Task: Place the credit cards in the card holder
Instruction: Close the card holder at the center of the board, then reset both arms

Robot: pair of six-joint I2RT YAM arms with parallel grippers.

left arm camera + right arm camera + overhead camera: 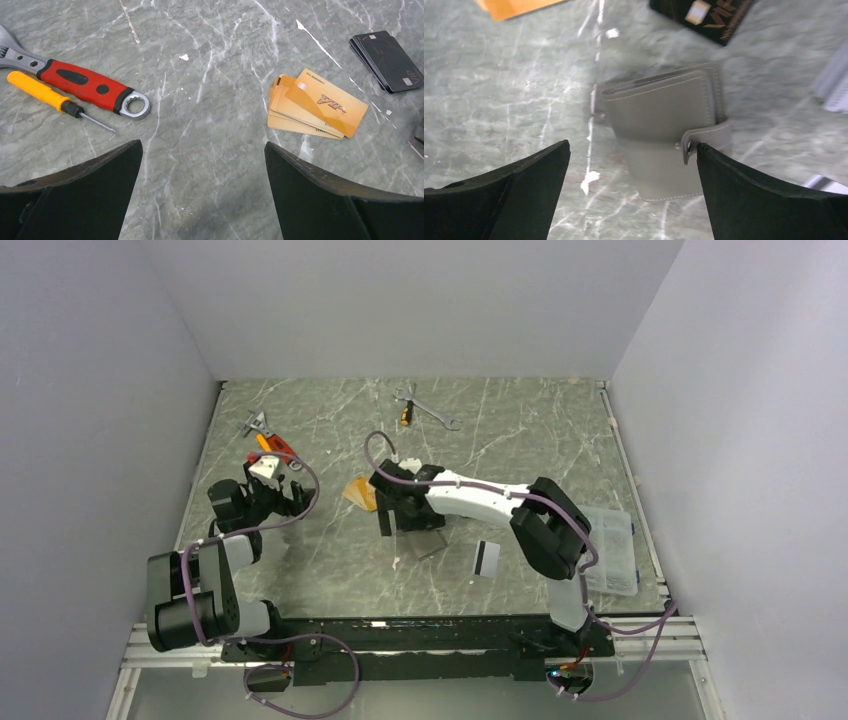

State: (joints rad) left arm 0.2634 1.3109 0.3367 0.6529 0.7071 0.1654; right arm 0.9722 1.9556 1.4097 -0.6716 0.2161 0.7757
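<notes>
Card holder [659, 115] folded, strap tab [705, 139] pointing right, between spread right fingers [769, 200]

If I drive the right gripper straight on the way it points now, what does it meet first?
Probably the card holder: it lies folded directly ahead of the right gripper, within its open span. Depth is unclear.

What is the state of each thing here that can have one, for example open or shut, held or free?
left gripper: open, empty.
right gripper: open, over the card holder, not gripping.
card holder: folded shut, lying flat.
orange cards: fanned pile, outside the holder.
black cards: stacked, outside the holder.
white striped card: flat, alone.
clear box: lid state unclear.
</notes>
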